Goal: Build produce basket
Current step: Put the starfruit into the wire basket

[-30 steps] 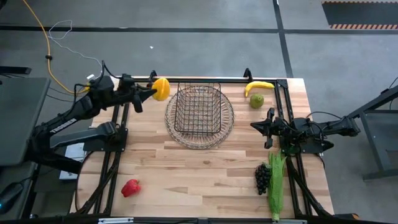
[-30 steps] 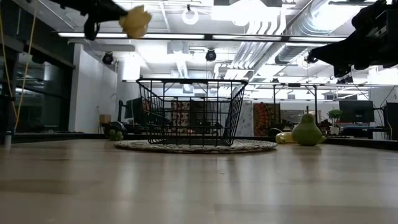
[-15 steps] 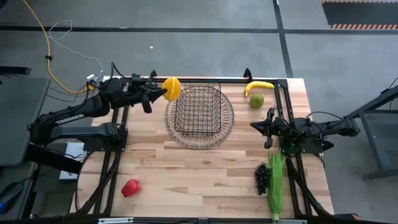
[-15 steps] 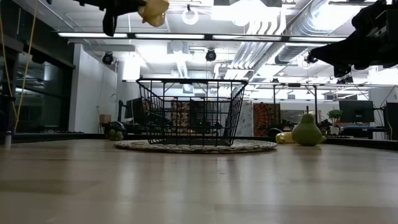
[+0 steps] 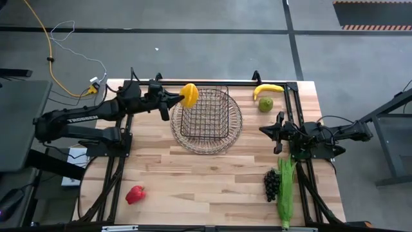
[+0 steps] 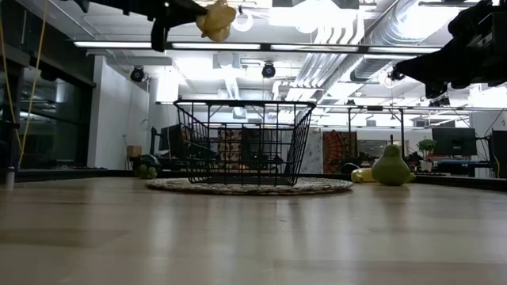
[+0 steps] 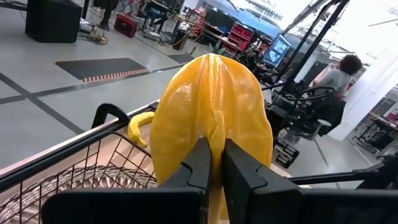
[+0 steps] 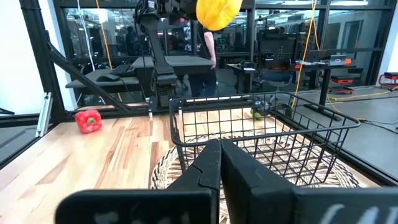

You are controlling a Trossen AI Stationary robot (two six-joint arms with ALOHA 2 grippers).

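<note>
The dark wire basket (image 5: 207, 113) stands on its round woven wicker mat at the table's far middle. My left gripper (image 5: 181, 98) is shut on the yellow-orange fruit (image 5: 189, 95), high above the basket's left rim; the fruit also shows in the low view (image 6: 216, 19). My right gripper (image 5: 264, 130) is shut and empty, right of the basket. The banana (image 5: 267, 89) and green fruit (image 5: 266, 104) lie at far right, the grapes (image 5: 271, 184) and corn ear (image 5: 286, 191) at near right, the red pepper (image 5: 135, 194) at near left. My left gripper pinches the yellow-orange fruit's near side (image 7: 214, 134) between its two fingers, at a crease in the fruit. The fingers come level from the table's left. The fruit is lifted clear, well above the basket's rim (image 6: 198, 103).
Black frame rails (image 5: 122, 154) run along the table's left and right sides. A person (image 7: 339, 71) sits beyond the table's right side. Bare wood lies between the basket and the table's near edge.
My left gripper has carried the yellow-orange fruit toward the table's right, from left of the basket to above its left rim, staying high and shut on the fruit.
</note>
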